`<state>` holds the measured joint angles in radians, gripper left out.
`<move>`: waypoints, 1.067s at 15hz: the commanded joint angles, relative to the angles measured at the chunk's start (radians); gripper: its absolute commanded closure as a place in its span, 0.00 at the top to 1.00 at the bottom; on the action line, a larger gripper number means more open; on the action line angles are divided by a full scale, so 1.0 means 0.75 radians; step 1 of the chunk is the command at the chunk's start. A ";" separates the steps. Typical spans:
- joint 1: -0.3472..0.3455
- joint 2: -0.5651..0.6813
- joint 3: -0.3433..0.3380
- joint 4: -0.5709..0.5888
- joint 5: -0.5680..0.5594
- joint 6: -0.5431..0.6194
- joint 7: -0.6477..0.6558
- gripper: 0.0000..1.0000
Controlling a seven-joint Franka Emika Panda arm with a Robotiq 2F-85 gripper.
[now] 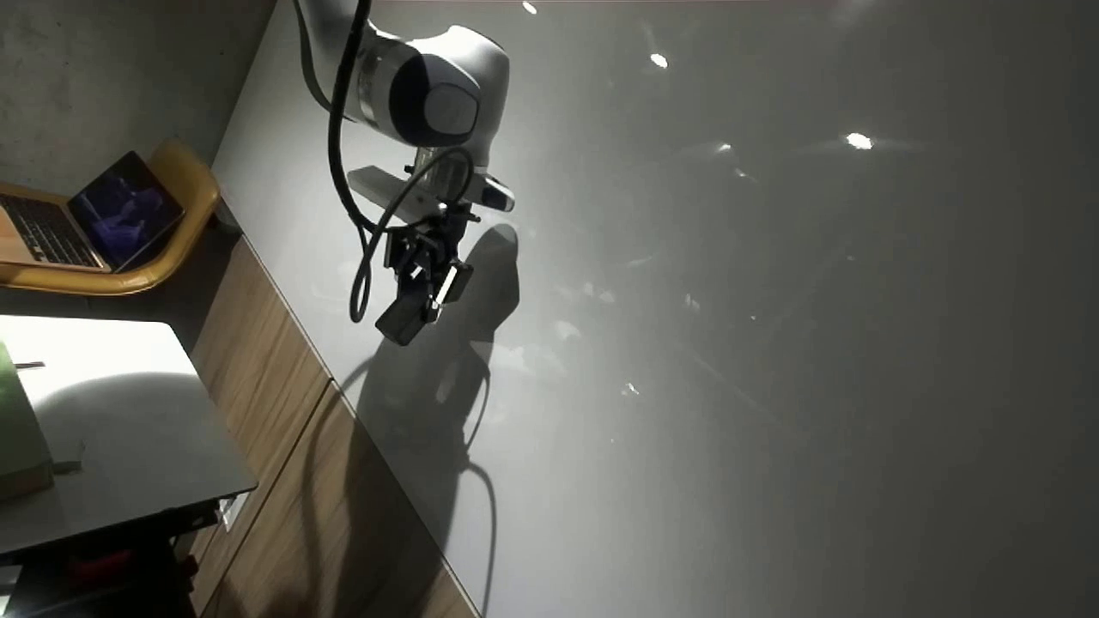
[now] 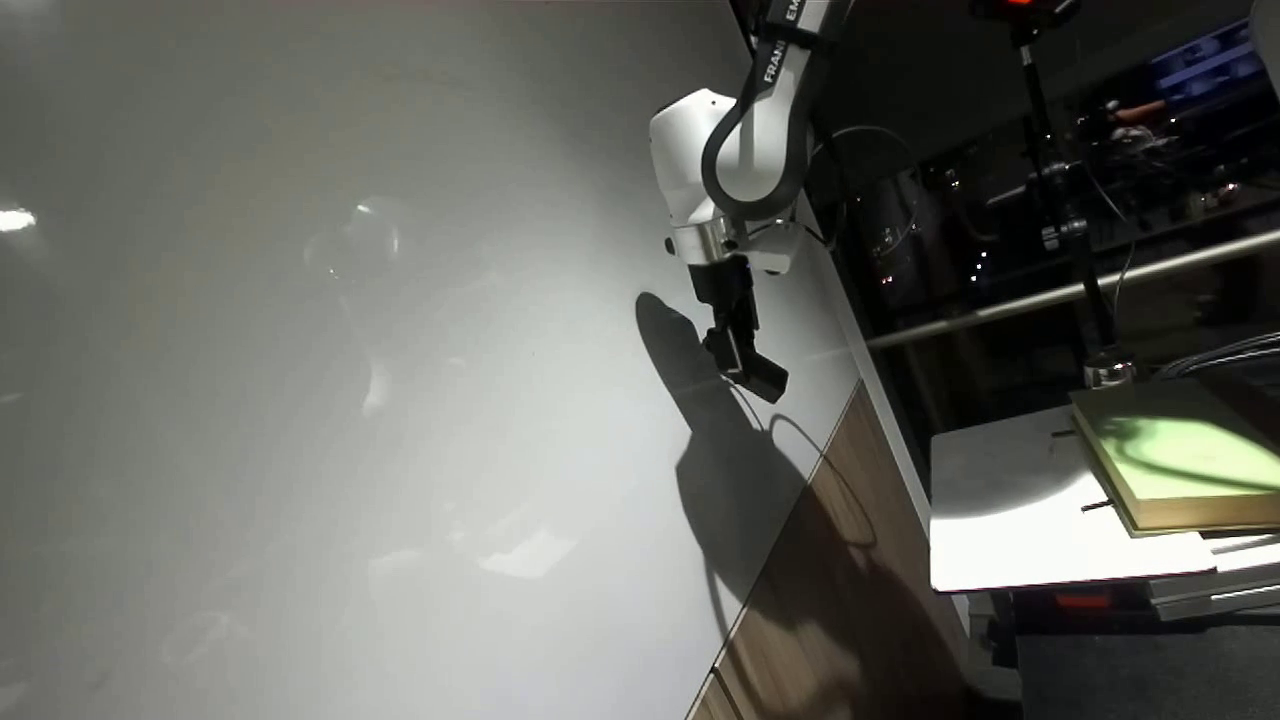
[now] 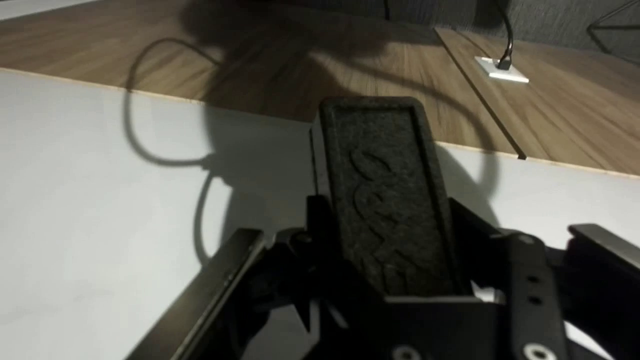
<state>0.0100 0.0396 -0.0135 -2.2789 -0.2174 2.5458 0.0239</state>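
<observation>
A glossy, pale panel [image 1: 773,343], smooth and dotted with glare, fills most of both exterior views. Past one edge shows a mottled, concrete-like grey surface [image 1: 103,77]; along the panel run flat wood-grain boards [image 1: 249,360], split by a seam. The arm [image 2: 690,150], a rounded white shell, throws a broad shadow across panel and boards, and a slack black cable [image 1: 334,142] loops beside its gripper. Near the boards are a thin white tabletop [image 2: 1000,490] with rounded corners, a mustard-coloured chair [image 1: 204,202] bearing an open laptop [image 1: 129,210], and, on the tabletop, a thick green book [image 2: 1190,450]. The black, angular gripper [image 3: 387,220] pinches a dark oblong block [image 3: 375,145] in front of the panel; the block is felt-like and speckled, with rounded corners and curling grooves. A white socket [image 3: 502,73] sits in the boards
</observation>
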 commanded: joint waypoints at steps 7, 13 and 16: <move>-0.081 -0.026 -0.055 0.029 0.116 -0.383 -0.174 0.34; -0.068 0.095 -0.034 0.196 0.085 -0.269 -0.232 0.34; -0.080 0.146 -0.041 0.324 0.074 -0.278 -0.281 0.34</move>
<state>-0.0405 0.0977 -0.0393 -2.1422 -0.1608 2.3475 -0.1356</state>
